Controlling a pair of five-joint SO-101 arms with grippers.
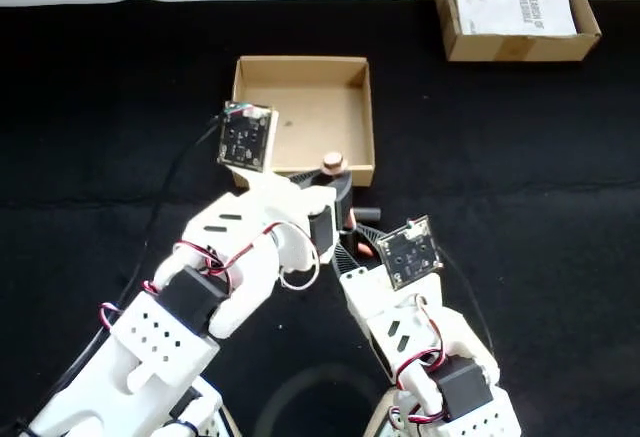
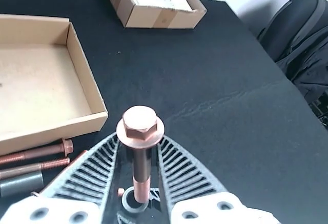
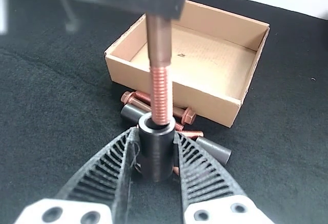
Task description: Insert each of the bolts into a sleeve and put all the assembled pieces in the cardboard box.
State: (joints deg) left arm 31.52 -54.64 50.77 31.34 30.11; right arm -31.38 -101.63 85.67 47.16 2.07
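Seen from above, the head of the bolt (image 1: 332, 164) peeks out between the arms, just before the front wall of the box (image 1: 300, 117). The left wrist view shows the left gripper (image 2: 139, 149) clamped on its copper shank, hex head up. The right wrist view shows the threaded tip set in the mouth of a dark sleeve (image 3: 155, 157), which stands upright, pinched by the right gripper (image 3: 155, 139). Behind it, spare bolts (image 3: 177, 112) and spare sleeves (image 3: 212, 150) lie just before the box. A second box (image 1: 510, 49) sits far right.

Bolt (image 1: 332, 164) just beside cardboard box (image 1: 310, 117)
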